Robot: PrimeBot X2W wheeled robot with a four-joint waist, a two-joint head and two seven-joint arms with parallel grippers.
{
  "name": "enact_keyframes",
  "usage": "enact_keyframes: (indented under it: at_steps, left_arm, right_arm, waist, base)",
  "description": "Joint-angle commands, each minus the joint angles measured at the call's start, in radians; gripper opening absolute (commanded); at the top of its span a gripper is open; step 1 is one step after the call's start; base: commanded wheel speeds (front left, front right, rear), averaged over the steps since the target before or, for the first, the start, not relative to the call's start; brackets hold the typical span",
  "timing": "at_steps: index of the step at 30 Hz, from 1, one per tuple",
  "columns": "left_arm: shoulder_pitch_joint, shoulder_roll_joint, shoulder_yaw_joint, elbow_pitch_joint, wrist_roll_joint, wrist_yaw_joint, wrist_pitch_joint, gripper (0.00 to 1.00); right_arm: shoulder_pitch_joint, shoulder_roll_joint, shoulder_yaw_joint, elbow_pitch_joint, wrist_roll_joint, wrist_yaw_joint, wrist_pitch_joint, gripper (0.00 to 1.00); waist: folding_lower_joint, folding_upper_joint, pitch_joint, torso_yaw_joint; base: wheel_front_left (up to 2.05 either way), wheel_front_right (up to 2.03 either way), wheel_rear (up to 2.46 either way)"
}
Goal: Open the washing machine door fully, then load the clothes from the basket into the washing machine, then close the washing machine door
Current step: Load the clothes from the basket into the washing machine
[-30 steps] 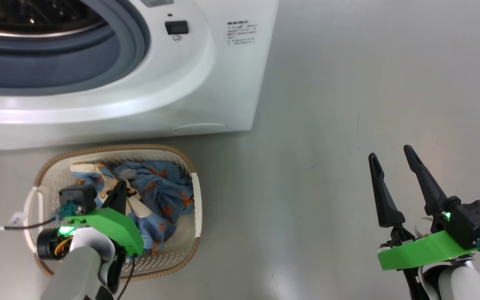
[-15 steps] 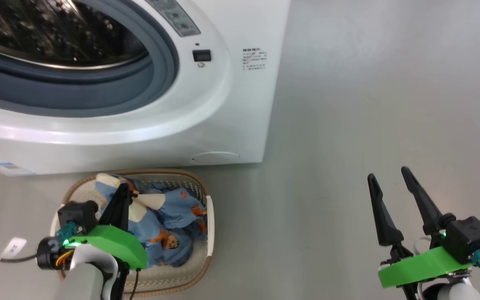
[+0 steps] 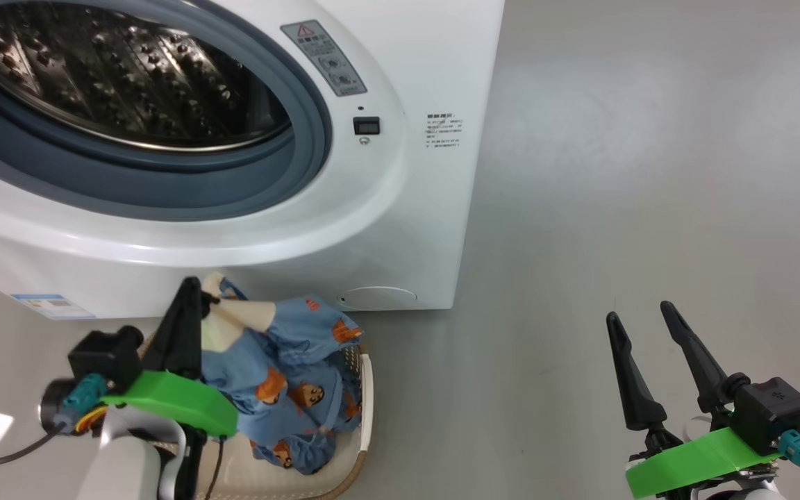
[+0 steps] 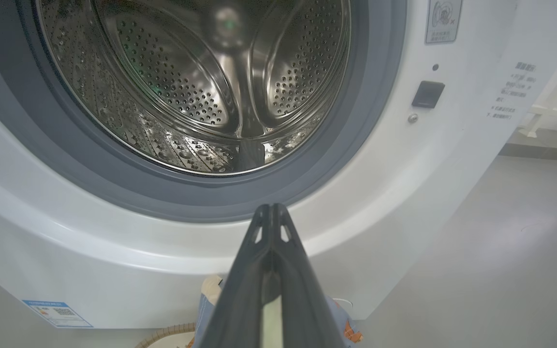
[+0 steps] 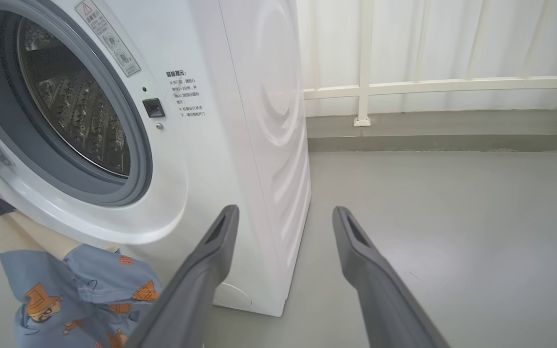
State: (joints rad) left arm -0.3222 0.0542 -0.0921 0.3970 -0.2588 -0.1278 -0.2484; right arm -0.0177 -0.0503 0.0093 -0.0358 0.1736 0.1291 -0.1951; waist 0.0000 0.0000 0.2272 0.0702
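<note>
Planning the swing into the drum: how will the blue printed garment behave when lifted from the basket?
Probably floppy: the garment hangs in folds from the left gripper. Likely light, since one pinch carries it. Its trailing end, low in the basket, might snag the rim.

Left gripper (image 3: 190,290) sits around 7 o'clock in the head view, both dark fingers pressed flat together, pinching the clothes (image 3: 303,333), tips aimed at about 12. Green wrist mount (image 3: 171,406) sits on a pale forearm (image 3: 122,465). Right gripper (image 3: 639,314) is down at 4 o'clock, fingers spread wide, holding nothing, tips leaning toward 11.
</note>
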Motion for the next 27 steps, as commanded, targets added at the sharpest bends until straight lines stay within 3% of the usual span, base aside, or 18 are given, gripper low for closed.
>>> enact_keyframes:
  at_steps: [1, 9, 16, 22, 27]
  left_arm:
    - [-0.003, 0.025, 0.041, -0.05, 0.013, 0.001, -0.013, 0.0]
    - [-0.024, 0.032, 0.071, -0.133, 0.024, 0.004, -0.013, 0.0]
    - [-0.059, 0.055, 0.083, -0.125, 0.022, 0.006, -0.012, 0.0]
    - [-0.16, 0.098, 0.101, -0.081, 0.003, 0.004, 0.008, 0.0]
    - [-0.293, 0.167, 0.119, -0.03, 0.0, 0.003, 0.042, 0.0]
  right_arm:
    - [0.002, 0.0, 0.027, -0.02, 0.011, 0.002, -0.002, 1.0]
    - [0.01, 0.0, 0.035, -0.023, 0.013, 0.002, -0.002, 1.0]
    - [0.005, 0.0, 0.043, -0.027, 0.015, 0.002, -0.006, 1.0]
    - [-0.01, 0.0, 0.045, -0.035, 0.01, 0.002, -0.008, 1.0]
    - [-0.031, 0.0, 0.044, -0.045, 0.004, 0.002, -0.01, 1.0]
  waist:
    - [0.0, 0.0, -0.01, 0.002]
    - [0.0, 0.0, -0.016, -0.006]
    - [0.0, 0.0, 0.03, -0.033]
    - [0.0, 0.0, 0.102, -0.062]
    - [0.0, 0.0, 0.179, -0.083]
  base:
    - [0.0, 0.0, 0.0]
    - [0.0, 0.0, 0.0]
    - [0.0, 0.0, 0.0]
    - [0.0, 0.0, 0.0]
    - [0.0, 0.0, 0.0]
